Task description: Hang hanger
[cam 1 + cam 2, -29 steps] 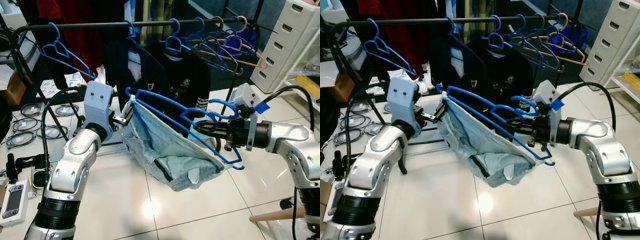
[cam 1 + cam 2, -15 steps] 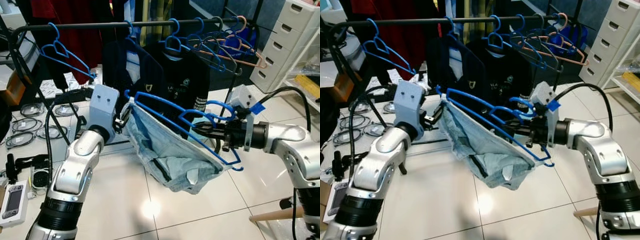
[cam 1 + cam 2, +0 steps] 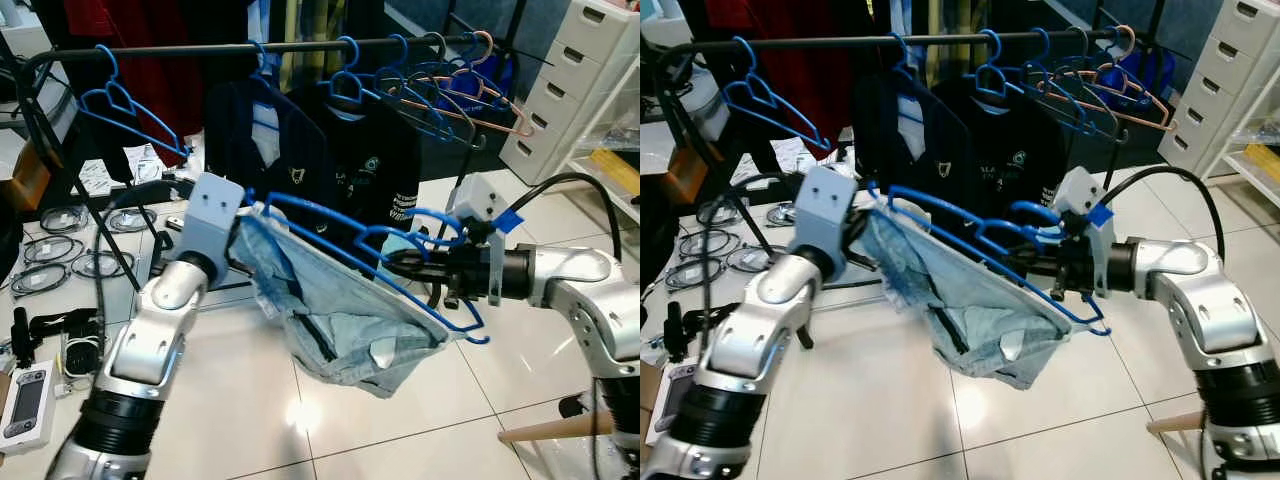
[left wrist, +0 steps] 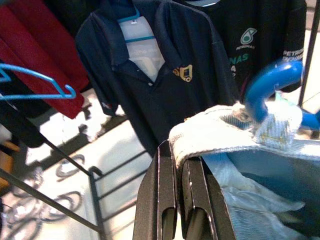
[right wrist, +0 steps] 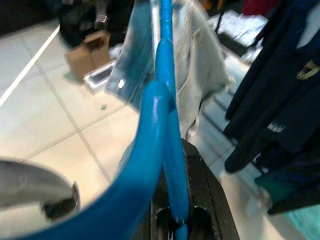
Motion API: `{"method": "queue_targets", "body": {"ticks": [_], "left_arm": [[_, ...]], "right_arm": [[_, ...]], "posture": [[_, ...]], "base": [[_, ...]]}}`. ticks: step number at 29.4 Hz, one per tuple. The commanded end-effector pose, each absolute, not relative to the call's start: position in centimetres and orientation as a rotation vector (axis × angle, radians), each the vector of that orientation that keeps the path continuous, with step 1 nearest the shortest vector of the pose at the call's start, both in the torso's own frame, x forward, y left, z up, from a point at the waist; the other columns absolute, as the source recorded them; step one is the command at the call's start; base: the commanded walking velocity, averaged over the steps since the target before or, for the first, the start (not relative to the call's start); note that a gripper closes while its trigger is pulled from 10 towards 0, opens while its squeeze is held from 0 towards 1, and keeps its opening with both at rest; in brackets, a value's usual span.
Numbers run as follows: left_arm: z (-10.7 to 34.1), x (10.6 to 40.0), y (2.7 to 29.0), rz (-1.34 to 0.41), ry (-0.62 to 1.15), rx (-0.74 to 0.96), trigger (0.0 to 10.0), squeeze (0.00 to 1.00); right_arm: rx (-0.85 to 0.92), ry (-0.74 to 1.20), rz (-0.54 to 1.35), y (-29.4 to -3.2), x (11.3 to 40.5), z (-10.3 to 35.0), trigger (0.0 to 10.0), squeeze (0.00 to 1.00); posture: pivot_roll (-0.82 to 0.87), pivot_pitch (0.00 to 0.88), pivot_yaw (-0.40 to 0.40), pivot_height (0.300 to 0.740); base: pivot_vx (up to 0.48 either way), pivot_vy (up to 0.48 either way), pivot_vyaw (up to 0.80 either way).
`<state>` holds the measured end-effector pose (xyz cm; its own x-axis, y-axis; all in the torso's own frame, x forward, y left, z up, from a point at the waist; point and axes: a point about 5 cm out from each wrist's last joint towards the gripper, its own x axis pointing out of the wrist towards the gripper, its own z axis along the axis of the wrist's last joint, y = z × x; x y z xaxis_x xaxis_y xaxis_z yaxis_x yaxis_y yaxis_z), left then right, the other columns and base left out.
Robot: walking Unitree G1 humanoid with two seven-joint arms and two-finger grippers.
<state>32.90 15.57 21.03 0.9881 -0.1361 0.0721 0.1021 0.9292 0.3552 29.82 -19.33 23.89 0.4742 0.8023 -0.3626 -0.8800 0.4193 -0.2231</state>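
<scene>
A blue plastic hanger (image 3: 345, 235) is held at a slant, its right end lower, in front of the black clothes rail (image 3: 230, 48). Pale denim shorts (image 3: 340, 320) sag from it like a pouch. My right gripper (image 3: 397, 263) is shut on the hanger near its hook, and in the right wrist view the blue bar (image 5: 167, 125) runs between its fingers. At the hanger's left end, my left gripper (image 3: 243, 224) is shut on the shorts' waistband (image 4: 205, 135), beside the hanger's tip (image 4: 272, 82). The whole lot hangs below and in front of the rail.
Navy polo shirts (image 3: 270, 130) and several bare blue hangers (image 3: 125, 105) hang on the rail, with a pink one (image 3: 490, 95) at its right end. White drawers (image 3: 575, 80) stand at the right. Cables (image 3: 60, 245) and a handheld device (image 3: 28, 400) lie on the floor at left.
My left gripper has moved right and a little forward with the waistband, bunching the shorts toward the hanger. The right gripper and hanger have barely shifted.
</scene>
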Motion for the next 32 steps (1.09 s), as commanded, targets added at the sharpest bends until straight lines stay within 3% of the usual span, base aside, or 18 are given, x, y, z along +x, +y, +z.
{"method": "queue_targets", "body": {"ticks": [1,25,32], "left_arm": [[22.0,33.2,17.0,-0.041,-0.134,0.436,0.0,0.0],[23.3,32.5,13.6,-0.148,-0.282,0.546,0.0,0.0],[23.4,32.2,12.6,-0.179,-0.322,0.567,0.0,0.0]], "right_arm": [[-0.473,0.307,1.032,-20.1,29.6,23.4,0.0,0.0],[-0.64,0.518,0.751,-22.6,31.1,21.7,0.0,0.0],[-0.741,0.602,0.795,-22.9,30.3,21.0,0.0,0.0]], "posture": [[-0.07,0.138,0.026,0.74],[-0.07,0.141,0.014,0.74],[-0.08,0.141,0.012,0.74]], "base": [[0.0,0.0,0.0],[0.0,0.0,0.0],[0.0,0.0,0.0]]}}
